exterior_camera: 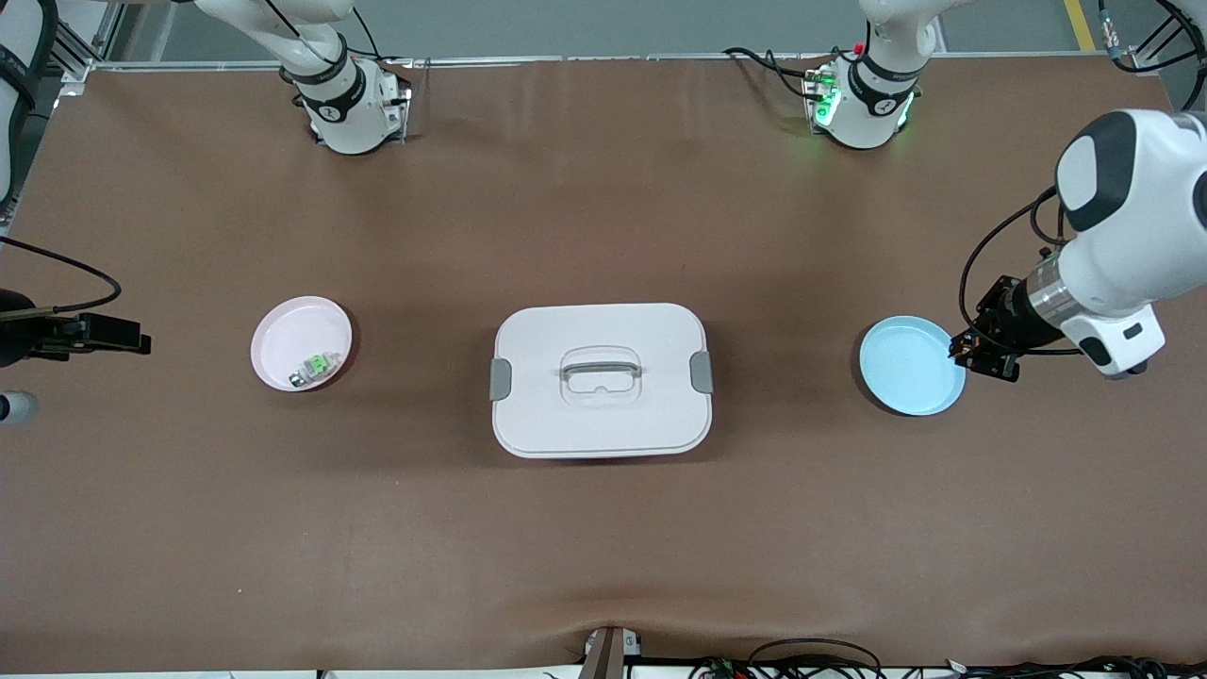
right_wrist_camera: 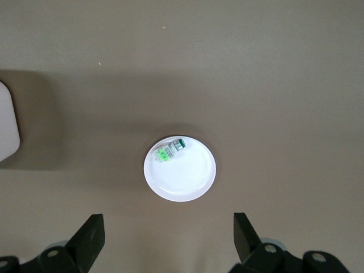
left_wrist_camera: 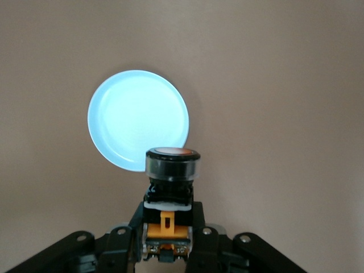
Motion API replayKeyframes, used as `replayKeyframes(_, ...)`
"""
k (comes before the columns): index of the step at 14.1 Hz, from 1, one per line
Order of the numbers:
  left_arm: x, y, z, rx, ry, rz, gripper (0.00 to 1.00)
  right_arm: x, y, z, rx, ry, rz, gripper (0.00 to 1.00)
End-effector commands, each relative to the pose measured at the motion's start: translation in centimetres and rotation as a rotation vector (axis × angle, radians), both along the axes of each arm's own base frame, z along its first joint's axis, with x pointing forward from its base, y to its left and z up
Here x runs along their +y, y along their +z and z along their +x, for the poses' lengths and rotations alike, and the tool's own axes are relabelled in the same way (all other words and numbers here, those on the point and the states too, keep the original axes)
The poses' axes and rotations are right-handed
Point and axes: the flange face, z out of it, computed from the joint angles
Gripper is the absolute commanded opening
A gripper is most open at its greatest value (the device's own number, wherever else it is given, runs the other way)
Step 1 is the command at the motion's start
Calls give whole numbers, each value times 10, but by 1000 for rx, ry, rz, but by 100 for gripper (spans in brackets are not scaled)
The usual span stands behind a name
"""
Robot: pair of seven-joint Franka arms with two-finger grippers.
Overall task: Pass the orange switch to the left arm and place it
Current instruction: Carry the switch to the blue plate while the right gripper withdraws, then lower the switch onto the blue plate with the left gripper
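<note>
Brown matte tabletop [exterior_camera: 603, 528], robot bases along the top edge of the front view, cables trailing off the sides. In that view the white box [exterior_camera: 602, 379] sits dead centre between a pink plate [exterior_camera: 283, 325] toward the right arm's end and a light blue plate [exterior_camera: 907, 368] toward the left arm's end. A small green-and-silver switch [exterior_camera: 314, 368] lies in the pink plate. The left gripper [exterior_camera: 976, 351] hangs up in the air at the blue plate's outer rim. The right gripper [exterior_camera: 127, 337] is at the frame edge, outward of the pink plate; it's drawing back outward.

Left wrist view: here's the orange switch [left_wrist_camera: 170, 187], clamped between the left gripper's [left_wrist_camera: 168, 244] fingers by its lower black-and-orange block, cap end pointing away from the wrist. The blue plate [left_wrist_camera: 133, 111] is below, a little off to one side of the switch. It looks like a light, rigid plastic part, nothing fragile, but the round metal collar seems slippery, so the squarer lower body is the sensible place to pinch it.

Right wrist view: the right gripper's [right_wrist_camera: 168, 239] fingers [right_wrist_camera: 91, 236] are spread wide with nothing between them, high above the pink plate [right_wrist_camera: 187, 182], which holds the green switch [right_wrist_camera: 170, 150]. A corner of the box [right_wrist_camera: 7, 128] peeks in at the edge.
</note>
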Motion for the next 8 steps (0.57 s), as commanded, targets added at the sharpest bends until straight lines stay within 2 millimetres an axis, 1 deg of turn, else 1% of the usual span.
replayKeyframes(1, 1, -26, 9, -3, 81, 56, 0, -19, -5, -6, 18, -40, 4, 100)
replayKeyframes(3, 2, -54, 17, 2, 168, 80, 0, -23, -5, -6, 16, -84, 0, 100)
replayKeyframes(5, -1, -74, 19, 12, 200, 103, 0, -30, -5, -7, 20, -93, 0, 100)
replayKeyframes(6, -2, -82, 20, 21, 206, 107, 0, -30, 0, -8, 9, -95, -4, 100)
replayKeyframes(8, -8, -97, 19, 17, 221, 97, 0, -30, 19, -15, -22, -99, -10, 100)
